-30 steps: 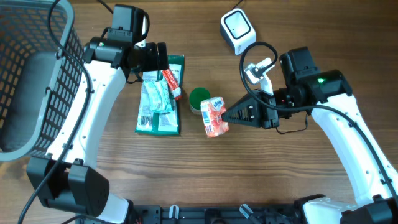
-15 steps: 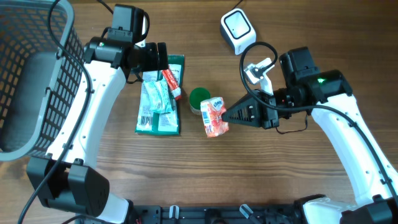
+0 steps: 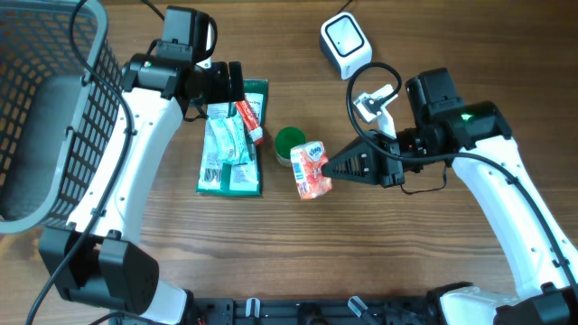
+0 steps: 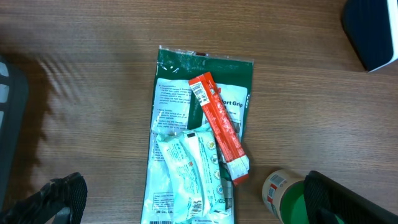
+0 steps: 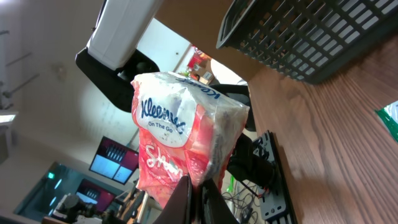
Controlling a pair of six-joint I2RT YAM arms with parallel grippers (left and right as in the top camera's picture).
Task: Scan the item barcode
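Right fingers (image 5: 194, 186) still pinching tissue pack (image 3: 311, 170); nothing moved since earlier.

The pink tissue pack (image 5: 186, 143) is showing "Kleenex" and "On The Go" on its white label. The green packet (image 4: 205, 130) is bearing the partly covered words "ort Grip"; its other print is reading too small.

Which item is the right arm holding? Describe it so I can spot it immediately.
Near the table's middle, right of the green-lidded container, the right gripper pinches a tissue pack. Unlike the green packets, it's orange-pink and reads Kleenex.
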